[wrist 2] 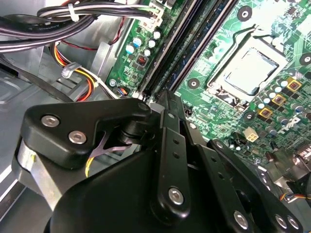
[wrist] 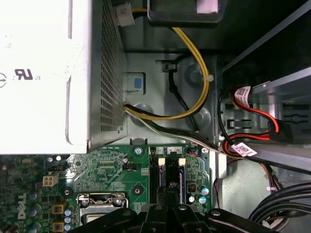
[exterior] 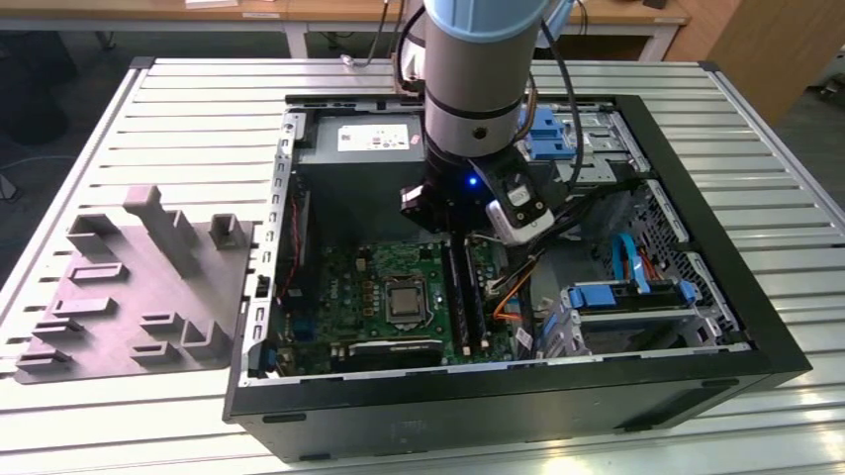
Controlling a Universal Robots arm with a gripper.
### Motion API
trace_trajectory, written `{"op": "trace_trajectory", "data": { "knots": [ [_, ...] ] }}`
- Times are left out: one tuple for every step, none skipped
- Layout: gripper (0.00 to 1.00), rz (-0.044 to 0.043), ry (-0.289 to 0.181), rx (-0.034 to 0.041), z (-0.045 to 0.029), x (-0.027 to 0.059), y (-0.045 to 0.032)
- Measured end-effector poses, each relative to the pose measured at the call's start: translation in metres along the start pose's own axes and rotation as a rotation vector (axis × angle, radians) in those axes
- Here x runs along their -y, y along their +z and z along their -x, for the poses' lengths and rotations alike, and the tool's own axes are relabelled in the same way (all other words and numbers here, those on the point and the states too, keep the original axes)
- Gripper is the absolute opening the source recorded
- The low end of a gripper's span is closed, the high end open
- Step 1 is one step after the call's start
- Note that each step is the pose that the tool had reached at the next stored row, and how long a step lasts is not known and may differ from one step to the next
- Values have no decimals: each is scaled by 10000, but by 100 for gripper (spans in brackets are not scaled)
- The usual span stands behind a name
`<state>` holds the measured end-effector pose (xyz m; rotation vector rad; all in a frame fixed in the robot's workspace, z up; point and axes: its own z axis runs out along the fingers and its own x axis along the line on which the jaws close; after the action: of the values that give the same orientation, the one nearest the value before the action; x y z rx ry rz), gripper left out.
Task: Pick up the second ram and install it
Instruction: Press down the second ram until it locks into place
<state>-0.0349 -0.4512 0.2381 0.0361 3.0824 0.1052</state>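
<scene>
My gripper hangs inside the open computer case, just above the far end of the long black ram slots on the green motherboard. In the second wrist view the black fingers are drawn together, and the gripper sits right at the end of the slots. The first wrist view shows the gripper in line with the slots. The second ram stands in its slot beside the first; no blue strip shows between the fingers.
The grey power supply lies just beyond the gripper. Yellow and black cables and a red cable run beside the slots. Blue drive brackets fill the exterior view's right of the case. A grey parts fixture stands on the table to its left.
</scene>
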Motion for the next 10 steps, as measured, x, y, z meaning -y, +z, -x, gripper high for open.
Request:
{"op": "trace_trajectory", "data": {
  "knots": [
    [11,1,0,0,0,0,0],
    [11,-2,-2,-1,0,6,-2],
    [11,-4,-2,-2,0,18,-3],
    [11,0,0,0,1,40,-3],
    [11,1,0,0,2,67,-4],
    [11,0,0,0,2,98,-7],
    [11,0,0,0,3,133,-9],
    [11,-1,0,0,5,170,-12],
    [11,1,0,0,6,208,-14],
    [11,0,-1,0,7,246,-17]
  ]
}}
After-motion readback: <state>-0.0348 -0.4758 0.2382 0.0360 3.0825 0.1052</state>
